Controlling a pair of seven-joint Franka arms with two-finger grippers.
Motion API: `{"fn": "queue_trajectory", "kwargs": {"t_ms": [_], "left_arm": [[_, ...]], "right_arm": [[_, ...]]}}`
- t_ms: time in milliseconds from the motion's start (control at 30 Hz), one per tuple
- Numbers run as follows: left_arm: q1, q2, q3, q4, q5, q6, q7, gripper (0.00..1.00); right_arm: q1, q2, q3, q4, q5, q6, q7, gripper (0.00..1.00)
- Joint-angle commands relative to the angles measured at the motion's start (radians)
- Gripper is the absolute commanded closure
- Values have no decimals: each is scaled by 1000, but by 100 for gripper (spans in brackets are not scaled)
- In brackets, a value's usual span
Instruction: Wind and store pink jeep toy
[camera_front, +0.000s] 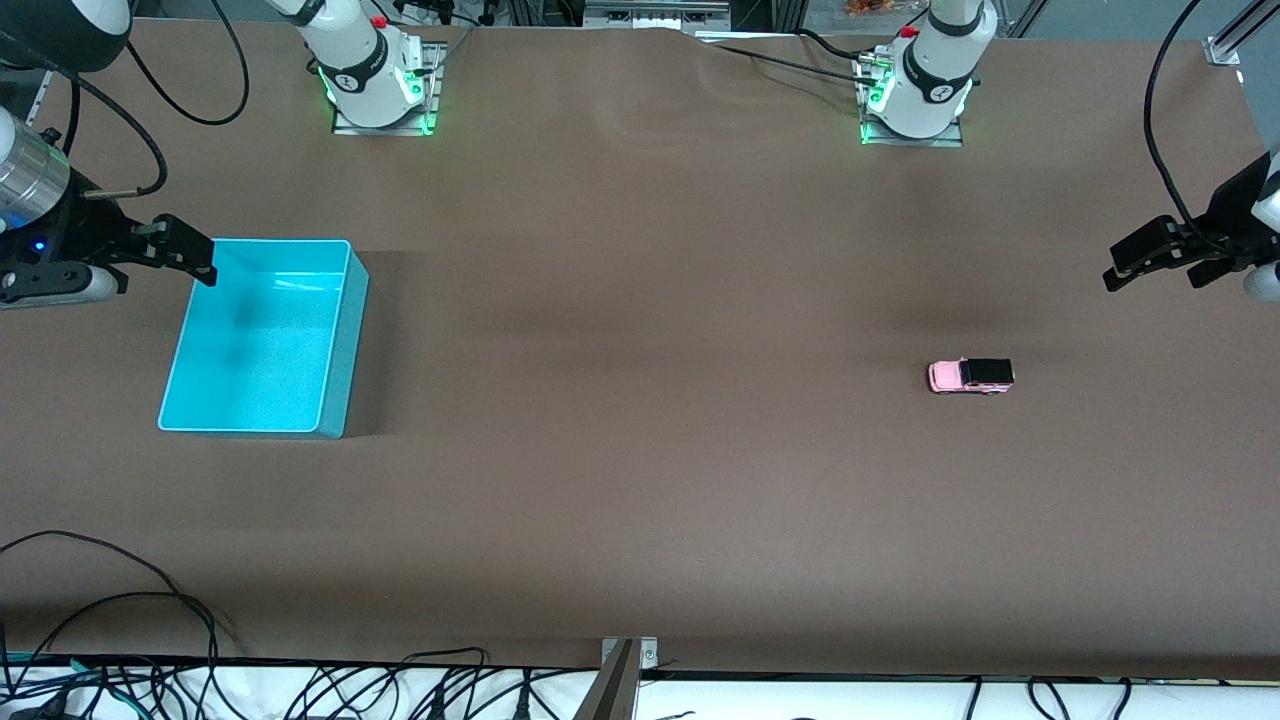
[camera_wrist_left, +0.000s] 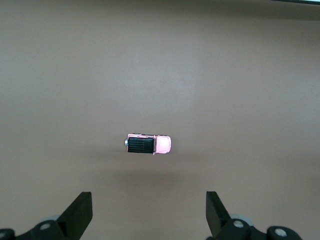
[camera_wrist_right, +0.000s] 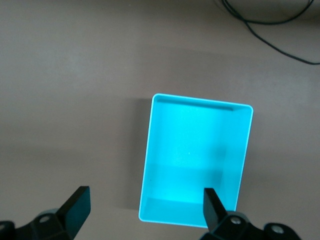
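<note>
On matte tabletop, boxy pink jeep toy.

A cyan bin is being seen standing open on the brown surface toward the right arm's end, while black cables are being seen along the surface's nearest edge.

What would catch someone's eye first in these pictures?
The cyan bin, bright and empty, stands out at the right arm's end of the table, with the open right gripper up beside its rim. Next comes the tiny pink jeep alone on the brown table toward the left arm's end, with the open left gripper up in the air nearby.
</note>
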Motion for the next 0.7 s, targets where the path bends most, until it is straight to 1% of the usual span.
{"fn": "queue_trajectory", "kwargs": {"t_ms": [0,533,667], "left_arm": [[2,10,-4,25,7,-7,7,0],[2,12,-4,25,7,-7,8,0],[1,10,-4,25,7,-7,7,0]], "right_arm": [[6,10,6,17,3,-6,-3,0],[15,34,22,17,4,4,-6,0],[16,42,24,17,16,5,-3,0]]}}
